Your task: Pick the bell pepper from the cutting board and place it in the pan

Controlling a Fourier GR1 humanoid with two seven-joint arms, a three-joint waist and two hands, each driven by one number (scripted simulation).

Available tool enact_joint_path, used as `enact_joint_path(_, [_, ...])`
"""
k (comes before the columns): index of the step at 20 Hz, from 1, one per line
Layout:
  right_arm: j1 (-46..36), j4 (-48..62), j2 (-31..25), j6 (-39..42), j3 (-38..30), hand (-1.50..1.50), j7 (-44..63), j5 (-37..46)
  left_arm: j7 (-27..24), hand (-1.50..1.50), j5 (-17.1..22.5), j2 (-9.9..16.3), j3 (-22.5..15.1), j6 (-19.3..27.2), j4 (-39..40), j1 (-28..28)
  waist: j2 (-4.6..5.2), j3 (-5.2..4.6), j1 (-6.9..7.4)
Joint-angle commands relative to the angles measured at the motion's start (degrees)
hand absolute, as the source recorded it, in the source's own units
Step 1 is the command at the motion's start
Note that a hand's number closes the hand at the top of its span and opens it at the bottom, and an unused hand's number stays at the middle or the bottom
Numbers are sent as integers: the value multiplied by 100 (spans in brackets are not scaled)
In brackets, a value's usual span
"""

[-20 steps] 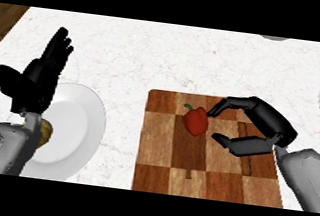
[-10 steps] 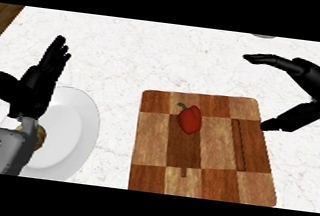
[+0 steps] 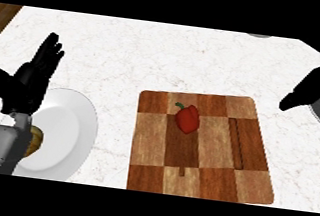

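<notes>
A small red bell pepper (image 3: 187,119) with a green stem is seen lying on the upper middle of the wooden cutting board (image 3: 200,171), untouched; bare board is left all round it, and pale tabletop (image 3: 162,55) lies open above the board; the left hand (image 3: 26,82) is held upright at the left edge over a white plate (image 3: 70,134), fingers straight, holding nothing; of the right hand (image 3: 308,89), at the right edge, only a dark part is shown, well apart from the pepper, and its fingers cannot be told.
</notes>
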Motion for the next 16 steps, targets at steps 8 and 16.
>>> enact_joint_path(8, [-709, -166, 1242, 449, 35, -150, 1018, 474, -152, 0, -177, -142, 93, -65, 222, 47, -10, 1, -61])
enact_joint_path(16, [285, -1484, 1550, 897, 93, -150, 1583, 469, 235, 0, -267, -226, 96, 8, -202, 137, -32, 5, -120])
